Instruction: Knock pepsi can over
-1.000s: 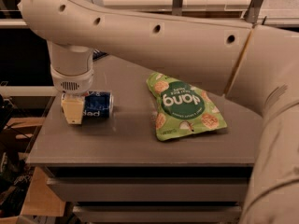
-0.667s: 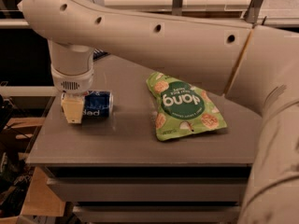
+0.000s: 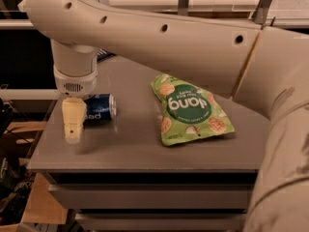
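The pepsi can point(image 3: 100, 108) is dark blue with white lettering and lies on its side on the grey table point(image 3: 135, 151), at its left part, silver end toward the right. My gripper point(image 3: 73, 124) hangs from the white arm just left of the can, its cream finger point(image 3: 73, 120) pointing down and covering the can's left end. I cannot tell whether it touches the can.
A green snack bag point(image 3: 190, 110) lies flat at the table's middle right. The big white arm spans the top of the view. The table's left edge is close to the gripper. Cardboard and clutter lie on the floor at the lower left.
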Tool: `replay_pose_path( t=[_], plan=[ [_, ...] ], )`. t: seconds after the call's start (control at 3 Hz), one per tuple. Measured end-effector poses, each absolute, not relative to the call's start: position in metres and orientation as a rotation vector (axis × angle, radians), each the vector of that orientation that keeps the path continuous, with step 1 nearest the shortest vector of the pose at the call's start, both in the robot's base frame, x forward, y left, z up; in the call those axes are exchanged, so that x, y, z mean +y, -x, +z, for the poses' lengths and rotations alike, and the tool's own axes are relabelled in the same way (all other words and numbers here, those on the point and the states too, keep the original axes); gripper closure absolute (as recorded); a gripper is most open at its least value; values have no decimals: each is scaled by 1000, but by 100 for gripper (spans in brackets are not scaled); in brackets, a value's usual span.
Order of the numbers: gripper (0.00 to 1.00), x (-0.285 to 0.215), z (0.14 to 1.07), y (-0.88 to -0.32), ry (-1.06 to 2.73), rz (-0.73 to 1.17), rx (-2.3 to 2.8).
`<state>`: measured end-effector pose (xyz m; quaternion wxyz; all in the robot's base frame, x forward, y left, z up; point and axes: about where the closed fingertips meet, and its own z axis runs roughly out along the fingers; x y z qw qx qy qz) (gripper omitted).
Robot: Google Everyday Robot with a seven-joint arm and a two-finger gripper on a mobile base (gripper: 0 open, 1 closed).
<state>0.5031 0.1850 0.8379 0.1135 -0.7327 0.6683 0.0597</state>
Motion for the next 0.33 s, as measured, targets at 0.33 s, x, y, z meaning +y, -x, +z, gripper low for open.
replay_pose_path(
  t=[0.33],
  plan=[
    [0, 185, 838, -503, 2149, 181, 1959]
  ],
)
